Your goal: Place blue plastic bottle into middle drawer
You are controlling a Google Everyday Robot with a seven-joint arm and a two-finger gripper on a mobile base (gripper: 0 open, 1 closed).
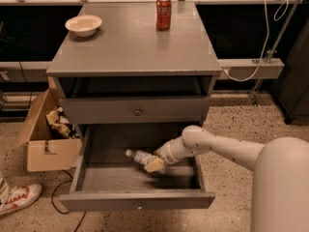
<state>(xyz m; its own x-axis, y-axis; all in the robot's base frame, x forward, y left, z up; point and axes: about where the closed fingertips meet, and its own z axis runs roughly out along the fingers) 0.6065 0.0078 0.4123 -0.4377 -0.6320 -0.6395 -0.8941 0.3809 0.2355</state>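
The blue plastic bottle (141,157) is small and clear with a white cap pointing left. It lies nearly flat inside the open middle drawer (106,180), just above its grey floor. My gripper (155,164) reaches in from the right on a white arm and is open at the bottle's right end. The pale fingers (155,166) cover part of the bottle. The drawer stands pulled out below a closed grey drawer front with a knob (137,112).
A red soda can (163,12) and a white bowl (83,25) stand on the cabinet top. An open cardboard box (46,134) with crumpled paper sits on the floor at left. A shoe (17,199) lies at the lower left. My white arm (270,173) fills the lower right.
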